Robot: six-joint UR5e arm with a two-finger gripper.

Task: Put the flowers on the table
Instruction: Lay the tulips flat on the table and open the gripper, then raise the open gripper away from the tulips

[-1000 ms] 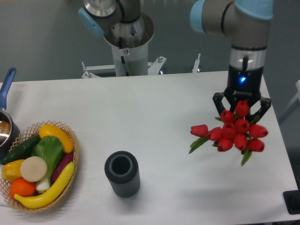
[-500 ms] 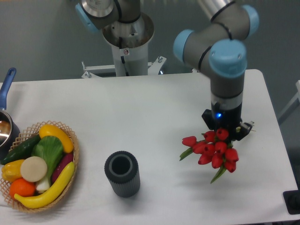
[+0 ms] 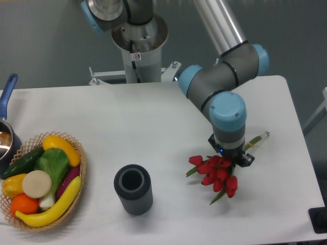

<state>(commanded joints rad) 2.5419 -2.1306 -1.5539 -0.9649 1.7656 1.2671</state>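
Observation:
The flowers (image 3: 215, 173), a bunch of red tulips with green leaves, hang low over the white table (image 3: 163, 127) at the right front. Their pale green stems (image 3: 258, 139) stick out to the upper right. My gripper (image 3: 231, 156) points down and is shut on the bunch just behind the blooms. The blooms hide the lower parts of the fingers. The tulip heads lie close to the tabletop; whether they touch it I cannot tell.
A dark ribbed vase (image 3: 133, 189) stands empty at the front centre, left of the flowers. A wicker basket (image 3: 82, 162) of vegetables sits at the front left, with a pot (image 3: 7, 133) behind it. The table's right edge is near the arm.
The arm has swung down and to the left, carrying the flowers lower and nearer the vase. The bunch has turned sideways, still held nearly level.

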